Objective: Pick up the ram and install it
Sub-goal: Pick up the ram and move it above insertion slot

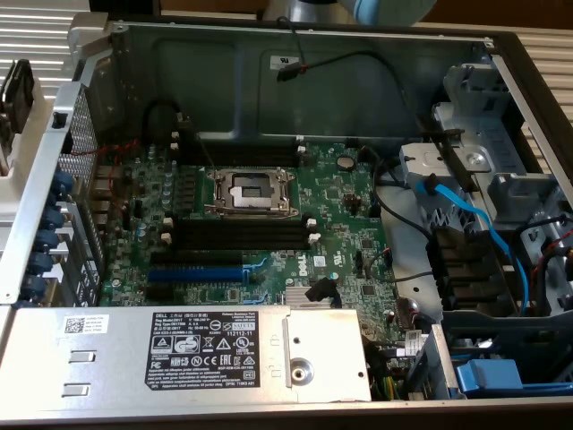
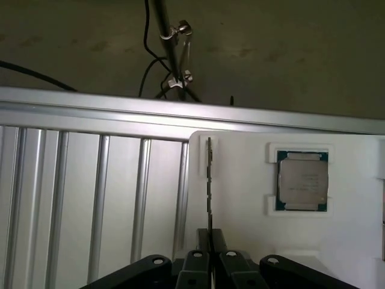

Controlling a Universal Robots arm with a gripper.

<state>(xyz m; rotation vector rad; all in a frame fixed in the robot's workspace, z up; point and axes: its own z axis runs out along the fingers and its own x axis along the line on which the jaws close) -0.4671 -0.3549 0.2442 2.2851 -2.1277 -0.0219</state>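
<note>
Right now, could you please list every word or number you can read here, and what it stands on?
"DELL": white print on the motherboard.
"DELL": power supply label.
"112112-11": same label.
Too small or blurred: that label's small print, the case wall sticker, the processor lid.
The ram is edge-on; no text shows.

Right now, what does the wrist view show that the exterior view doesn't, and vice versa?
Wrist view: the gripper shut on the ram, which stands edge-on in a white tray. A CPU chip sits in a recess of the same tray, with a clamped rod beyond.
Exterior view: the open case, motherboard, CPU socket, empty black memory slots, blue expansion slot, power supply.
Shared: the ribbed aluminium bench, as far as I can tell.
</note>
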